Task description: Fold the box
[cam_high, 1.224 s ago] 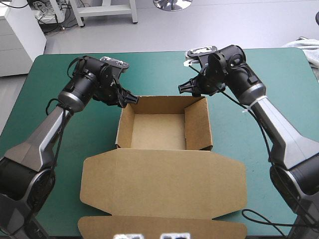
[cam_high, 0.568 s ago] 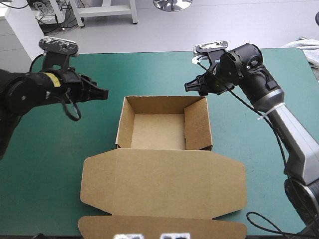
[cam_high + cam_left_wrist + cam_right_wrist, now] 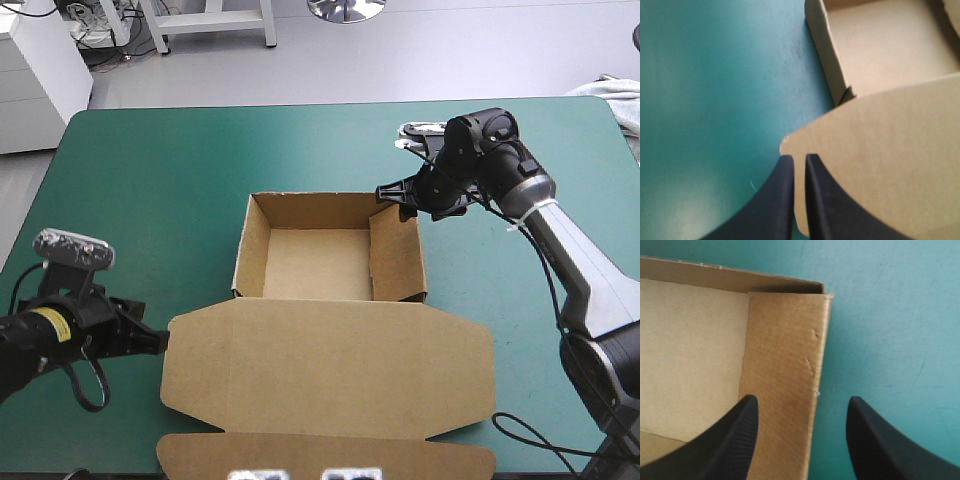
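At the middle of the teal-green cover (image 3: 150,180): the brown box (image 3: 330,370), an open tray with walls up and its lid lying flat toward the near edge. Hovers by the lid's left corner, toward the cover's near left corner, with the left gripper (image 3: 160,343), black fingers all but closed. Holds the right gripper (image 3: 392,196) spread wide at the tray's far right corner, one finger above the right wall's inner face, the other above bare cover just outside.
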`<state>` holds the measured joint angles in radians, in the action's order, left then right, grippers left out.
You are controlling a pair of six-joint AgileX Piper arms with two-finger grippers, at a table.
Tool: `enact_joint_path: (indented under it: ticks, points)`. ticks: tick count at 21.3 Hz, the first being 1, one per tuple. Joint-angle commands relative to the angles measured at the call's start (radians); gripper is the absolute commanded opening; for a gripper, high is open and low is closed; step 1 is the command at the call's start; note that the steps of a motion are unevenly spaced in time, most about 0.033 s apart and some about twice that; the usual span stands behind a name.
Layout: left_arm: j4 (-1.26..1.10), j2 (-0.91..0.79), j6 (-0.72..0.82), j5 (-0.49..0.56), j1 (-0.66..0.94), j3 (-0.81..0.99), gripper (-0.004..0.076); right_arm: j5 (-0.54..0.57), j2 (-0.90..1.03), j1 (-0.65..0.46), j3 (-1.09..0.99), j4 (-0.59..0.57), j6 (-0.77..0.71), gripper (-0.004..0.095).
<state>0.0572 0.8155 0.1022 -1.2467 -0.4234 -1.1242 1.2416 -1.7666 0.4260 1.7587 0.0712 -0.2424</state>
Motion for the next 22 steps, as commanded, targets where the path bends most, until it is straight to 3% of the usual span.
enact_joint_path:
  ticks: [1, 5, 9, 17, 22]
  points:
    - [0.001, -0.099, 0.053, 0.060, -0.004, 0.160, 0.0039, 0.013, -0.004, -0.006, 0.019, 0.042, 0.019, 0.0486]
    - [-0.003, -0.214, 0.056, 0.073, -0.004, 0.346, 0.0039, 0.013, -0.069, -0.006, 0.019, 0.047, 0.019, 0.0468]
    - [-0.003, -0.277, 0.073, 0.076, -0.004, 0.400, 0.0039, 0.013, -0.098, -0.006, 0.019, 0.055, 0.057, 0.0420]
    - [-0.006, -0.376, 0.078, 0.076, -0.004, 0.424, 0.0039, 0.013, -0.155, -0.004, 0.019, 0.088, 0.069, 0.0013]
    - [-0.006, -0.399, 0.078, 0.074, -0.004, 0.436, 0.0039, 0.013, -0.155, -0.004, 0.019, 0.073, 0.067, -0.0019]
